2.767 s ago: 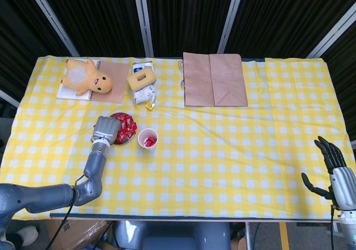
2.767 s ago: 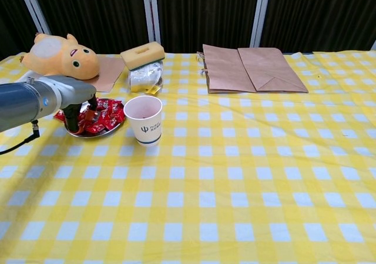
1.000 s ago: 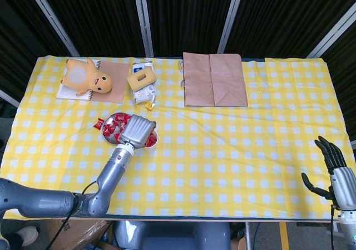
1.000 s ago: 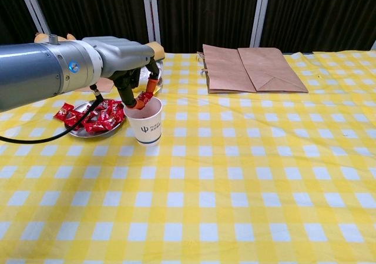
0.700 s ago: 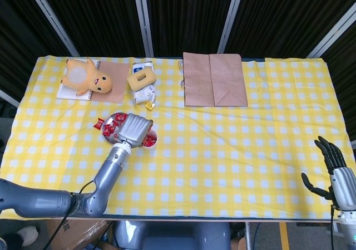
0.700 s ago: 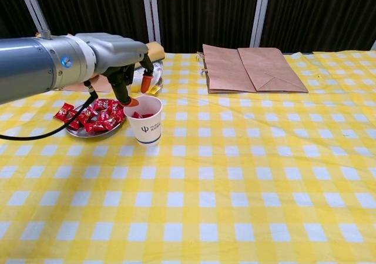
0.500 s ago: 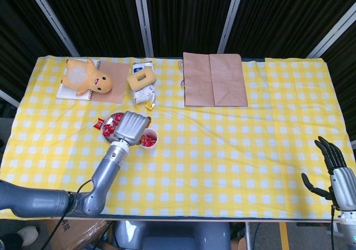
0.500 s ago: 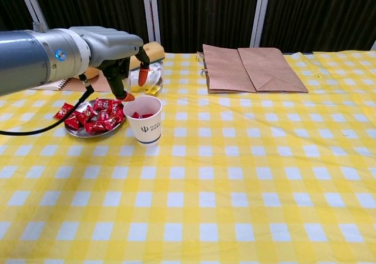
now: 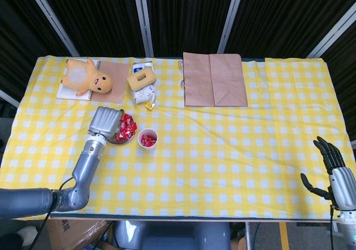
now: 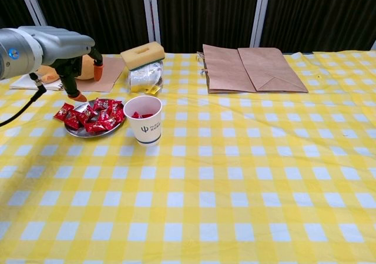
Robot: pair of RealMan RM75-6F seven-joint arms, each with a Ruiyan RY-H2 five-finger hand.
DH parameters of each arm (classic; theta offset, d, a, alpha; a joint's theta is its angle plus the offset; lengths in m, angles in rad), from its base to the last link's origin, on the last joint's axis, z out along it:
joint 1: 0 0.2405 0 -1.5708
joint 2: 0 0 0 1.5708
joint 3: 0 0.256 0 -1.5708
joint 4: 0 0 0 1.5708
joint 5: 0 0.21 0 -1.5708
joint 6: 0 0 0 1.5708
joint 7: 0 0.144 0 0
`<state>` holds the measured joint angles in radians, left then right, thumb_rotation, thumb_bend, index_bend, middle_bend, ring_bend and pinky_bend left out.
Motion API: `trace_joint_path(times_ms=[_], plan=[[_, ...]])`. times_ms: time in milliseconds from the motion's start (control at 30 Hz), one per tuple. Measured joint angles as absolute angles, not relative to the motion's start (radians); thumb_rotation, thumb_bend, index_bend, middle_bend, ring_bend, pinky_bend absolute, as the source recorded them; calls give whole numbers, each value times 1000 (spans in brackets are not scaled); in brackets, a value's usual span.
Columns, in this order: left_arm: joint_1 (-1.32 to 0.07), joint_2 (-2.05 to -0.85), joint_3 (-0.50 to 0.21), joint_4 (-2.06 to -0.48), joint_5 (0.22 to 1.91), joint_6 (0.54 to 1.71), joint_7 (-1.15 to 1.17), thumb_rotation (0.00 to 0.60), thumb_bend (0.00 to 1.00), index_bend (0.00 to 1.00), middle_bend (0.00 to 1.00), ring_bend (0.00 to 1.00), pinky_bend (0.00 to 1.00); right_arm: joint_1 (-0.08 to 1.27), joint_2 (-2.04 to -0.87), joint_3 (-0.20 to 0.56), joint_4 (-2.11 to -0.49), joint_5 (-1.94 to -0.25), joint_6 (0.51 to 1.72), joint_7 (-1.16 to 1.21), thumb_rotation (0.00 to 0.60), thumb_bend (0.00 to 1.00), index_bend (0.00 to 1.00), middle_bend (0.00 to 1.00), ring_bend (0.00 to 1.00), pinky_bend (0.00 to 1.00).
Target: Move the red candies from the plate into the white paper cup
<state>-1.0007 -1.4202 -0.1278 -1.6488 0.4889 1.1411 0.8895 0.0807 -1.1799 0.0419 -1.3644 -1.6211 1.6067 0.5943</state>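
Red wrapped candies (image 10: 93,116) lie heaped on a small metal plate (image 10: 81,134) left of centre; in the head view the candies (image 9: 127,126) show beside my left hand. The white paper cup (image 10: 145,119) stands upright just right of the plate, with a few red candies inside (image 9: 147,140). My left hand (image 10: 75,64) hovers over the plate's left side, fingers apart and pointing down, holding nothing; from the head view this hand (image 9: 105,121) covers part of the plate. My right hand (image 9: 334,163) hangs at the table's far right edge, fingers spread and empty.
A yellow plush toy (image 9: 86,76) on a notebook lies at the back left. A sponge (image 10: 143,54) sits on a white packet (image 10: 144,76) behind the cup. A flat brown paper bag (image 10: 252,69) lies at the back centre.
My left hand held a red candy over the cup, let it fall in, then swung left and now hovers over the plate with nothing in it. The right hand stayed still.
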Motion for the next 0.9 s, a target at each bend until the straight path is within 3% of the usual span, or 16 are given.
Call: trace_joint_path(times_ms=[133, 333, 900], plan=[[-984, -1414, -116, -1608, 468, 1135, 884, 600, 121, 299, 968, 1000, 1000, 81, -1180, 41, -1365, -1618, 1603, 594, 600, 424, 0, 0, 0, 0], [-963, -1419, -103, -1501, 433, 1095, 874, 600, 116, 246, 970, 1000, 1000, 81, -1180, 41, -1367, -1618, 1602, 591, 600, 424, 0, 0, 0, 0], [-961, -1565, -101, -1186, 374, 941, 877, 600, 244, 361, 973, 1000, 1000, 83, -1180, 44, -1369, -1606, 1591, 596, 600, 424, 0, 0, 0, 0]])
